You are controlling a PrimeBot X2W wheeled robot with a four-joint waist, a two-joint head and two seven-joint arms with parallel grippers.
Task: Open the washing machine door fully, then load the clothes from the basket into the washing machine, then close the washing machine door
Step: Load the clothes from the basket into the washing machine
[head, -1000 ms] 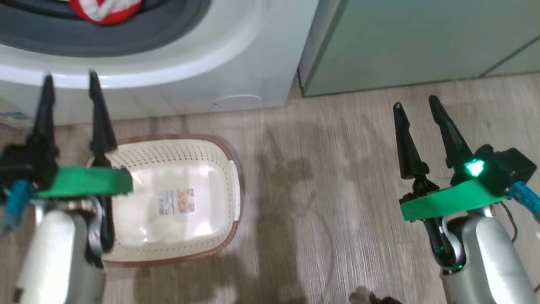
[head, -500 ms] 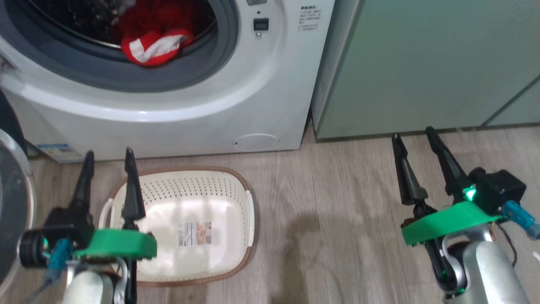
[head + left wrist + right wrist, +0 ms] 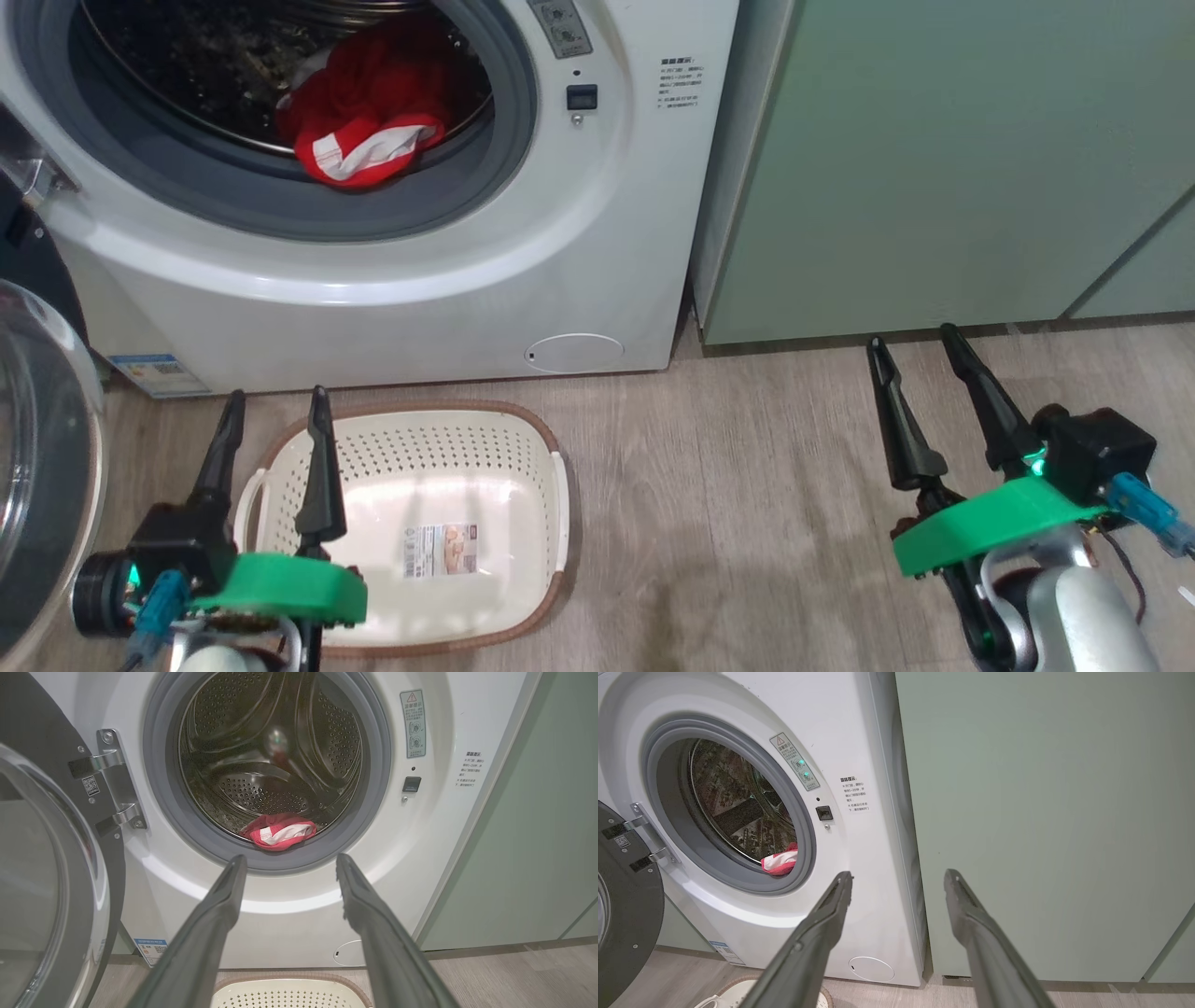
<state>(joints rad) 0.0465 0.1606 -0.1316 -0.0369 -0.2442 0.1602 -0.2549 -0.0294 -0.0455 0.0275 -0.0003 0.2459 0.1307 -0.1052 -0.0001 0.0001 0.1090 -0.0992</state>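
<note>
The jaws of the left gripper and right gripper are being held spread, grasping nothing. The washing machine door is hanging open leftward of the left gripper, the nearer arm. The clothes are lying in the washing machine.

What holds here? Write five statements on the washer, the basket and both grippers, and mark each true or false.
1. The cream-white perforated plastic basket holds the clothes. False: the red and white garment lies in the perforated steel drum of the big white washing machine.
2. The round black-ringed glass door stands open. True.
3. The garment lies near the drum's front lip. True.
4. The left gripper is shut on fabric. False: it is open and holds nothing.
5. The right gripper hangs over the basket. False: it is open over the wooden floor, before the pale green cabinet.
</note>
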